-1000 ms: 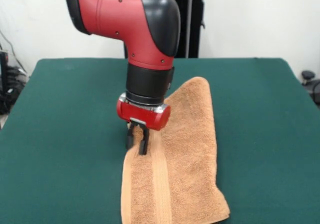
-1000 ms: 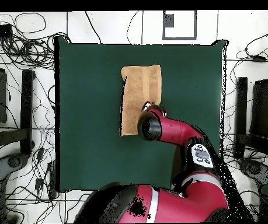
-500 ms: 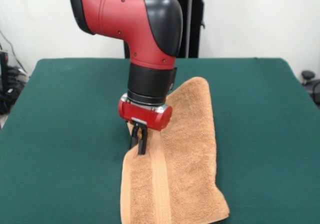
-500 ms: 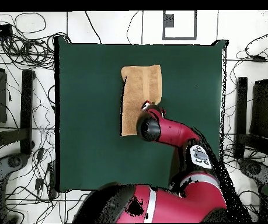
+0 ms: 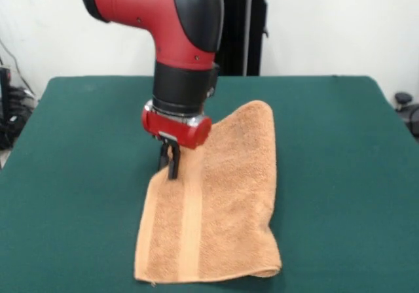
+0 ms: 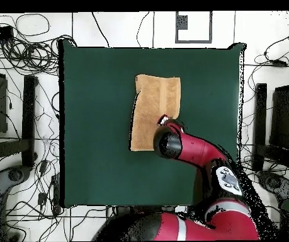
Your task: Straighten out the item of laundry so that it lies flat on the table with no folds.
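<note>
Pinched nearly shut, my claw (image 5: pixel 169 165) grips the left edge of the towel as the front view shows it, its two black fingers pressed together on a small ridge of cloth lifted a little off the table.

From here I go from the biggest thing down. A wide table (image 5: pixel 78 175) covered in dark green cloth fills most of the front view and the middle of the overhead one, and much of it lies bare around the towel. Next in size is my arm (image 5: pixel 163 18), red with a black elbow cap, coming down from the top of the front view to a black wrist and a red collar just above the claw. In the overhead view my arm (image 6: pixel 194 151) reaches up from the bottom and covers the lower right part of the towel, hiding the claw beneath it.

An orange-tan towel (image 5: pixel 226 195) lies near the middle of the table, longer than it is wide, running from the far side towards the front camera. Its right side in the front view looks doubled over, with a rounded fold at the near right corner. One woven band (image 5: pixel 190 231) runs lengthwise down the left part. In the overhead view the towel (image 6: pixel 153 101) sits slightly above the table's centre.
</note>
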Action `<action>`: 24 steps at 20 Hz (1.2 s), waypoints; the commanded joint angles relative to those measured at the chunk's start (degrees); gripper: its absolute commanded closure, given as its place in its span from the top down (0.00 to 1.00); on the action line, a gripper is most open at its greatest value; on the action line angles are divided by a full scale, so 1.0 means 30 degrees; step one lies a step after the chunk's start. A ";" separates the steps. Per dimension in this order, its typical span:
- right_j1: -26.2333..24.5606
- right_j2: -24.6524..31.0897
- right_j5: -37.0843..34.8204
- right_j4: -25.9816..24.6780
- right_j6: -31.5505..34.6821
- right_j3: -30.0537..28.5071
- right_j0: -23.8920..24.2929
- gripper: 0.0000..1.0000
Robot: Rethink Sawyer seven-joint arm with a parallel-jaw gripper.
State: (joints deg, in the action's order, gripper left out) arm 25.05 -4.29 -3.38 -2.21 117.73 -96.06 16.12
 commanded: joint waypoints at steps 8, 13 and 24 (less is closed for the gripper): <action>0.2748 0.2051 -0.5384 0.1458 0.2673 -0.2836 -0.0125 0.00; 0.3054 0.2673 -0.4786 0.2026 0.3202 -0.3479 -0.0109 0.00; 0.3182 0.3102 -0.4051 0.3492 0.3972 -0.3883 -0.0872 0.00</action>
State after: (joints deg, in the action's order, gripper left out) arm 35.53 -2.98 -13.46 3.72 117.73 -102.69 16.68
